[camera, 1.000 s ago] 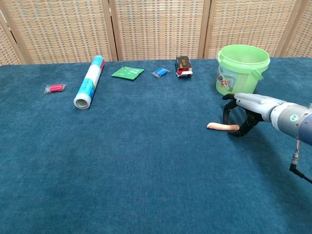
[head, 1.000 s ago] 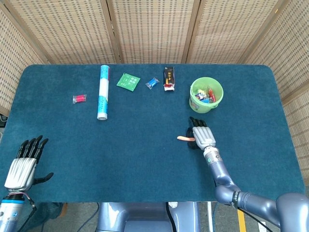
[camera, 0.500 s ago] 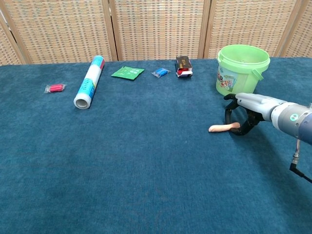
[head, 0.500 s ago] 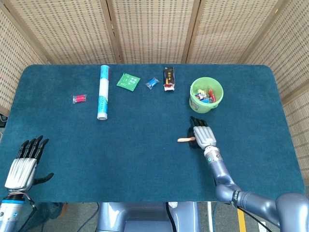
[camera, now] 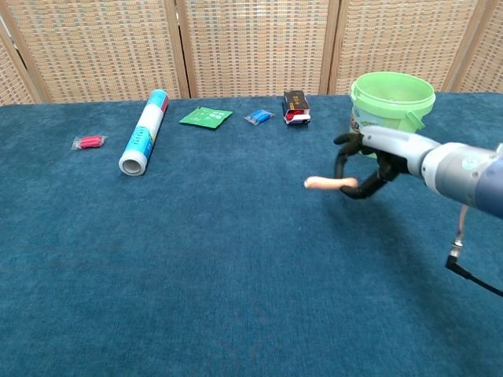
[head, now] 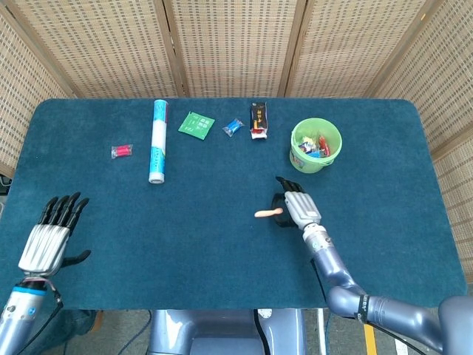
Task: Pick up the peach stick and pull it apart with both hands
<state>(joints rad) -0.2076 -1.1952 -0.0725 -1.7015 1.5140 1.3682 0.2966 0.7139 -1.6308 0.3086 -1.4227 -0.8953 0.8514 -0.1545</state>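
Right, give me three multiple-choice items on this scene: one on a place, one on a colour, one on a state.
1. Where is the bucket?
A. beyond the right hand
B. beside the left hand
C. by the roll

2. The sachet is:
A. red
B. green
C. yellow

3. The peach stick is:
A. lying on the table
B. inside the bucket
C. held by the right hand, off the cloth

Answers: 1 A, it stands just past that hand; 2 B, plainly green; 3 C, the chest view shows it gripped, clear of the cloth.

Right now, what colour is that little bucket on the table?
Light green bucket, seen best in the chest view.
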